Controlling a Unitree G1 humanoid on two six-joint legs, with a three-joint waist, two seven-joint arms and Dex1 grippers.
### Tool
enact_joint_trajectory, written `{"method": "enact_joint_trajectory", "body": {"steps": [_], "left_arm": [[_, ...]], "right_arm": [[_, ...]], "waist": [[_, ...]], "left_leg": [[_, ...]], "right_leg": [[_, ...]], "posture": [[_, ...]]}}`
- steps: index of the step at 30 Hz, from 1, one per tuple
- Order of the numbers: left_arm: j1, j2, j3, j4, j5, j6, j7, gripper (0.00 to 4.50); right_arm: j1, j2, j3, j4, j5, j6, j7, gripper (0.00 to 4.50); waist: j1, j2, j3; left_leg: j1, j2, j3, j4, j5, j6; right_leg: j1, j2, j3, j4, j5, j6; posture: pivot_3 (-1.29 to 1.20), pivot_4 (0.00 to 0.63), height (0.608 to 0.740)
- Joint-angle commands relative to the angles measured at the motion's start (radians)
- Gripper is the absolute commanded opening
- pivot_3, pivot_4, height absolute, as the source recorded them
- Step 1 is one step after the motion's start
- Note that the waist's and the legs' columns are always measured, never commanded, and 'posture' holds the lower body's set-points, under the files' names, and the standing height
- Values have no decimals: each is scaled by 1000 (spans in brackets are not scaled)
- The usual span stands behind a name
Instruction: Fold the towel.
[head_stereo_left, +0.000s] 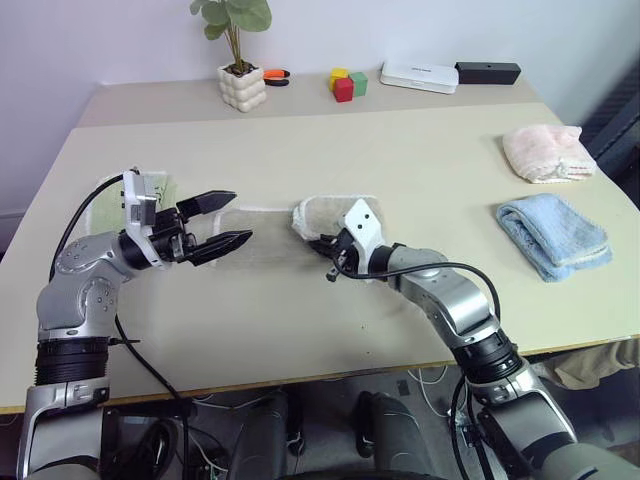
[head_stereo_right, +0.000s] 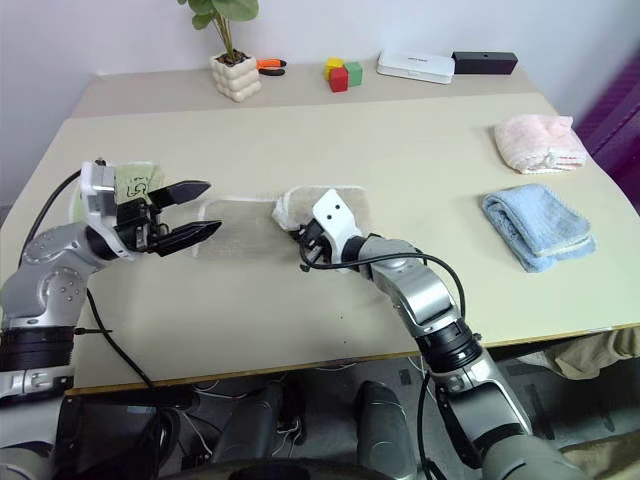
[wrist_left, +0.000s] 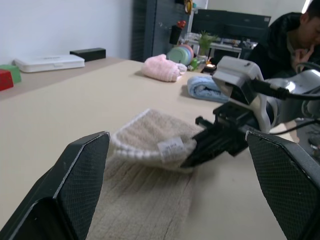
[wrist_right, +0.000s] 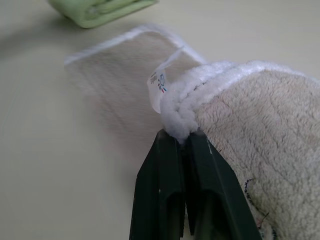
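My left gripper (head_stereo_left: 232, 221) hangs with its fingers spread wide and nothing between them, pointing toward three o'clock over the flat end of the towel (head_stereo_left: 262, 235). At table centre the towel's other end is doubled back. My right gripper (head_stereo_left: 322, 247) pinches that folded white hem. Pink cloth (head_stereo_left: 545, 152) and blue cloth (head_stereo_left: 553, 233) sit at two o'clock.

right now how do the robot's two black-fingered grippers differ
The left gripper has its fingers spread wide and holds nothing; the right gripper is pinched on the whitish hem of the beige terry-cloth towel. The left hovers above the towel's flat end; the right lifts a folded-over edge. Both point toward each other over the tan table.
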Motion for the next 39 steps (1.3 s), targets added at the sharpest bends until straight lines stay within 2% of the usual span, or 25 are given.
{"method": "enact_joint_trajectory", "body": {"steps": [1, 7, 12, 14, 16, 22, 26, 31, 33, 38, 39], "left_arm": [[1, 16, 27, -28, -18, -1, 7, 4500], [-10, 18, 22, -17, -17, -4, 5, 4500], [-23, 15, 17, 1, -11, -9, 1, 4500], [-27, 9, 11, 2, -11, -8, 3, 4500], [-30, 5, 7, 3, -10, -8, 4, 4500], [-18, 7, -7, -19, -15, 24, 19, 4500], [18, 8, -2, -67, -46, 131, 93, 4500], [111, 9, 46, -197, -178, 335, 198, 4500], [157, -2, 86, -249, -270, 449, 285, 4500], [257, -46, 163, -335, -415, 623, 514, 4500], [264, -70, 187, -338, -460, 656, 589, 4500]], "right_arm": [[-24, 18, -16, 0, -14, -19, 9, 1329], [16, -18, -64, -122, 90, 33, 126, 4419], [-36, 45, -257, -92, 215, 63, 55, 4471], [-74, 82, -330, -14, 207, 44, -33, 3883], [-94, 97, -352, 36, 175, 14, -79, 3089], [-44, 135, -325, 189, 88, -133, -98, 18], [11, 164, -289, 273, 35, -207, -98, 18], [32, 154, -224, 366, -82, -299, -114, 18], [33, 138, -183, 392, -143, -329, -116, 18], [33, 134, -155, 379, -165, -347, -75, 18], [29, 139, -167, 367, -146, -331, -66, 258]], "waist": [[0, 0, 0], [1, 0, 0], [2, 0, 0], [1, 0, 0], [2, 0, 0], [-4, 0, 0], [-4, 0, 0], [-13, 0, 0], [-20, 0, -1], [-26, -1, -1], [-25, -1, -1]], "left_leg": [[0, 0, 0, 0, 0, 0], [0, 0, 0, 0, 0, -1], [0, 0, 0, 0, 0, -1], [0, 0, 0, 0, 0, -2], [0, 0, 0, 0, 0, -2], [0, 0, 1, -2, 1, -1], [0, 0, 1, -2, 2, 0], [1, 0, 0, -2, 2, -1], [1, 0, -1, -2, 2, -2], [6, 0, -2, -2, 1, -3], [6, 0, -2, -2, 1, -3]], "right_leg": [[0, 0, 0, 0, 0, 0], [0, 0, 0, 0, 0, 0], [0, 0, 0, 0, 0, 0], [0, 0, 0, 0, 0, 0], [0, 0, 0, 0, 0, 0], [-1, 1, 0, 1, 0, 0], [0, 1, 0, 1, 0, 0], [0, 1, 0, 2, 0, 0], [0, 1, 0, 2, 0, 0], [5, 1, 0, 2, 0, 0], [5, 1, 0, 2, 0, 0]], "posture": [[0, 150, 740], [0, 150, 740], [0, 150, 740], [0, 150, 740], [0, 150, 740], [0, 150, 740], [0, 150, 740], [0, 150, 740], [0, 150, 740], [0, 150, 740], [0, 150, 740]]}}
